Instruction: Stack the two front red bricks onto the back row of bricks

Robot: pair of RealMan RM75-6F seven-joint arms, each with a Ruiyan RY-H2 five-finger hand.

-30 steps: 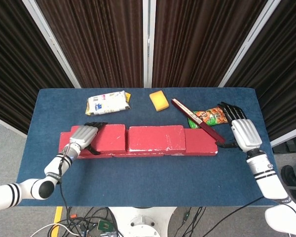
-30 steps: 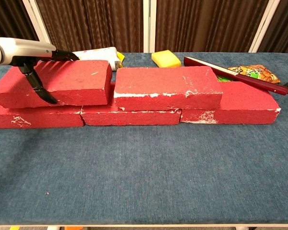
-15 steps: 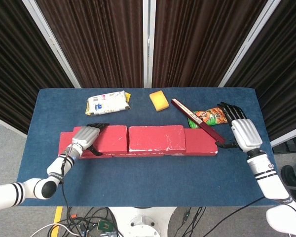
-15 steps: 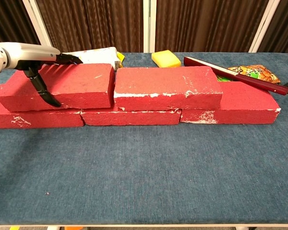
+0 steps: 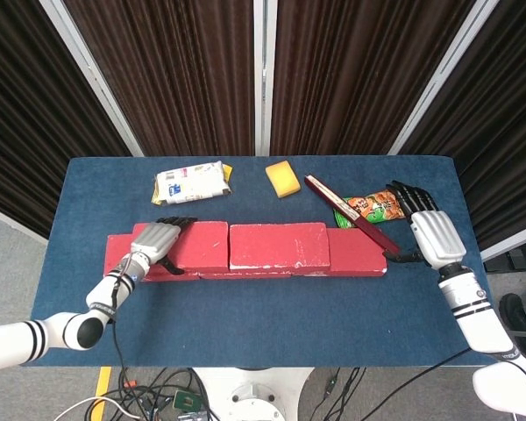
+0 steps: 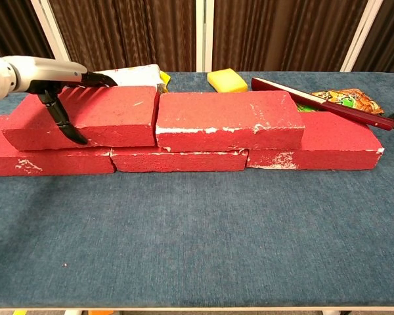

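Two red bricks lie on top of the back row (image 6: 177, 160). My left hand (image 5: 155, 240) grips the left upper brick (image 6: 92, 118), fingers over its top and thumb on its front face (image 6: 67, 126). That brick's right end meets the right upper brick (image 6: 226, 120), also seen in the head view (image 5: 279, 246). The left upper brick (image 5: 197, 246) overhangs the lower left brick (image 6: 49, 163) slightly askew. My right hand (image 5: 430, 233) hovers near the right end of the lower right brick (image 5: 359, 256), fingers stretched out, holding nothing.
A dark red stick (image 5: 351, 213) leans across the lower right brick's far corner. Behind it lies an orange snack bag (image 5: 377, 207). A yellow sponge (image 5: 283, 178) and a white packet (image 5: 188, 182) sit at the back of the blue table (image 5: 263, 316).
My left hand has slid its upper brick to the right and levelled it, closing the gap to the other upper brick. The right hand has stayed put.
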